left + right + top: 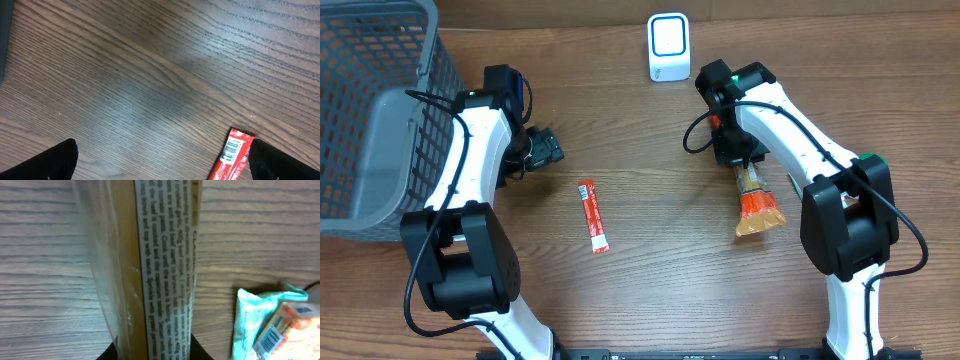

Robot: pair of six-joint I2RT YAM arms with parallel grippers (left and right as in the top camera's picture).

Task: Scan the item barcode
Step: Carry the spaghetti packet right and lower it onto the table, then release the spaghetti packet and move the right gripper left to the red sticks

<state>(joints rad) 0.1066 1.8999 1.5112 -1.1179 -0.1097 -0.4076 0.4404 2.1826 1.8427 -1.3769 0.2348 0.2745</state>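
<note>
From overhead, the right fingers (741,156) are closed narrowly on the middle of a long packet (758,206). It is pale above and orange at its lower end, and it sits right of the middle of the surface (660,290). Whether it rests on the wood I cannot tell. A white scanner (668,47) stands at the far edge, well apart. The left fingers (544,148) are spread wide and hold nothing, near a grey basket (380,120) at the far-left corner. A red stick packet (593,215) lies near the middle, apart from them.

The left wrist view shows a barcode on the red stick's end. The stick lies just beside one dark fingertip.

The right wrist view gives the held packet close up: clear film, tan contents and a strip of small print. Only here does a teal-and-orange pouch (275,325) with a barcode show beside it.
</note>
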